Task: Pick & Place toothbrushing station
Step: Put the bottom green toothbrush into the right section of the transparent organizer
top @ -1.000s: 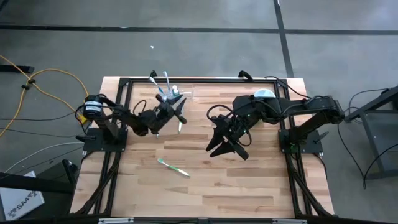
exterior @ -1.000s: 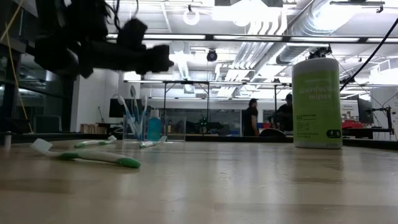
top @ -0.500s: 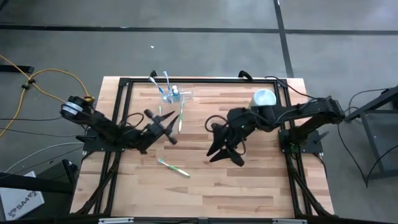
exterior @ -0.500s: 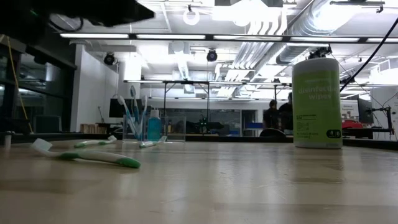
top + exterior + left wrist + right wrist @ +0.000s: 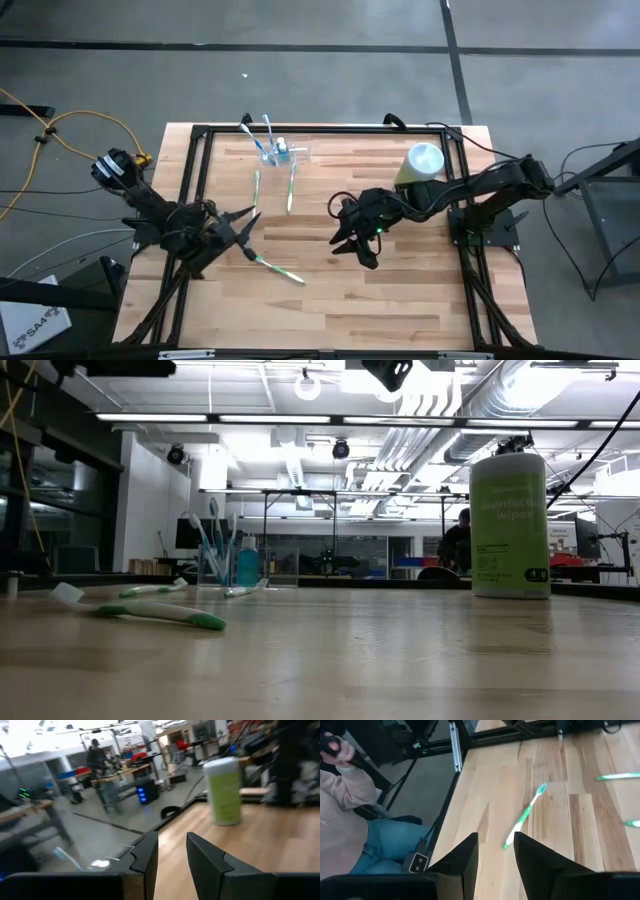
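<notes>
Left gripper [image 5: 243,218] high over the table's left side, fingers narrowly parted, empty, right gripper [image 5: 352,243] mid-table, fingers narrowly parted, empty, small clear plastic toothbrushing station [image 5: 281,152] at the far edge, well apart from both.

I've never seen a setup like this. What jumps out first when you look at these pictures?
Two dark arms reach over a wooden table, the left gripper and right gripper both empty. Green-and-white toothbrushes lie loose: one near the table's middle and two beside the clear toothbrushing station at the far edge. A tall light green canister stands on the right.
</notes>
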You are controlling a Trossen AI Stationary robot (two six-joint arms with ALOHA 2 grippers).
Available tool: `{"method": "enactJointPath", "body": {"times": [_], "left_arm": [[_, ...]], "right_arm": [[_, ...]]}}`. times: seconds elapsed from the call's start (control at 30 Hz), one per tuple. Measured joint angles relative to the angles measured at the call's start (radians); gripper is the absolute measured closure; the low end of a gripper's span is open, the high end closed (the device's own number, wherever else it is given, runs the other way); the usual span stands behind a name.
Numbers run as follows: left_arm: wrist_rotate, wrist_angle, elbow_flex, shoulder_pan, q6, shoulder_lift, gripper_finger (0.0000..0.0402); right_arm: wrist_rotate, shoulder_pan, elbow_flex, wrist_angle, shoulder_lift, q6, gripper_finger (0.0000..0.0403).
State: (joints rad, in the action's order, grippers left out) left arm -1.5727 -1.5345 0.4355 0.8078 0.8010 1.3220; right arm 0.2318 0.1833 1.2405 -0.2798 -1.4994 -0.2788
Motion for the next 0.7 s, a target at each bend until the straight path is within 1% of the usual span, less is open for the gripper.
{"method": "enactJointPath", "body": {"times": [0.13,0.33,0.47,0.57,0.6,0.63,0.7], "left_arm": [[0.000,0.000,0.000,0.010,-0.131,0.001,0.0305],[0.000,0.017,0.000,-0.035,-0.270,0.004,0.0305],[0.000,0.069,0.001,-0.072,-0.376,0.033,0.0305],[0.002,0.107,0.024,-0.084,-0.441,0.082,0.0305],[0.017,0.120,0.041,-0.084,-0.455,0.103,0.0305],[0.059,0.130,0.063,-0.083,-0.466,0.126,0.0305],[0.196,0.165,0.121,-0.083,-0.480,0.174,0.0305]], "right_arm": [[0.004,0.000,-0.003,0.033,0.000,0.014,0.0286],[0.006,0.000,-0.003,0.032,0.000,0.022,0.0286],[0.007,0.000,-0.003,0.029,0.000,0.041,0.0286],[0.014,0.000,-0.003,0.020,0.000,0.053,0.0286],[0.013,0.000,-0.003,0.018,0.000,0.060,0.0286],[0.014,0.000,-0.002,0.015,0.000,0.069,0.0286],[0.014,0.000,-0.002,0.007,0.000,0.074,0.0286]]}}
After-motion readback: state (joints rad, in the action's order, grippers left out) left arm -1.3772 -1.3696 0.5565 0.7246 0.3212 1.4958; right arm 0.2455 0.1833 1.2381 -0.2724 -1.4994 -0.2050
